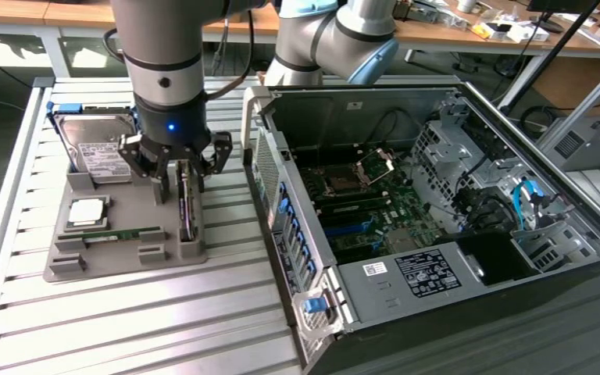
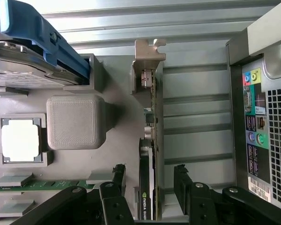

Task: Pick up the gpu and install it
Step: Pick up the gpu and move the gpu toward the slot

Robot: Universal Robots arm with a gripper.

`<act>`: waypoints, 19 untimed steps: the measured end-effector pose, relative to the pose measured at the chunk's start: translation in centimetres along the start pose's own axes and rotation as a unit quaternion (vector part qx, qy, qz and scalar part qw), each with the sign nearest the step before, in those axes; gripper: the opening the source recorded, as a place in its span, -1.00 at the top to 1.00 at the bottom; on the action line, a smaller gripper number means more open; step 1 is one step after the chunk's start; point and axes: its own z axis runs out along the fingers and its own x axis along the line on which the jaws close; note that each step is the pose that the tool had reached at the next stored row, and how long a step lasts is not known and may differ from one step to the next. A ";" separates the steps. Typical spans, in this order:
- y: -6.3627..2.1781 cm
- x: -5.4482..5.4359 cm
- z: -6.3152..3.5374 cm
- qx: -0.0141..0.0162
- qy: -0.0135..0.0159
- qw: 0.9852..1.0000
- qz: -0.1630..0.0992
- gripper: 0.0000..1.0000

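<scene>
The gpu (image 1: 187,209) stands on its long edge in a slot of the grey holder tray (image 1: 123,262), left of the open computer case (image 1: 425,211) in the exterior view. My gripper (image 1: 179,168) hangs right over it, open. In the wrist view the gpu (image 2: 150,117) runs between my two black fingers (image 2: 118,174), one on each side with a gap to the card. Its silver end bracket (image 2: 149,52) points away from my gripper (image 2: 150,169). Nothing is held.
The tray (image 2: 117,98) also carries a hard drive (image 1: 94,148) with a blue frame (image 2: 42,33), a CPU (image 1: 87,211) and a green RAM stick (image 1: 121,233). The case's rear port panel (image 2: 260,126) stands close beside the tray. The motherboard (image 1: 368,215) lies exposed inside.
</scene>
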 end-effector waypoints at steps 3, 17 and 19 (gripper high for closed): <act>0.00 0.0 0.13 0.000 0.000 1.000 0.000 -0.08; -0.03 0.0 0.80 0.000 0.000 1.000 0.000 -0.08; -0.03 0.0 0.92 0.000 0.000 1.000 0.000 -0.08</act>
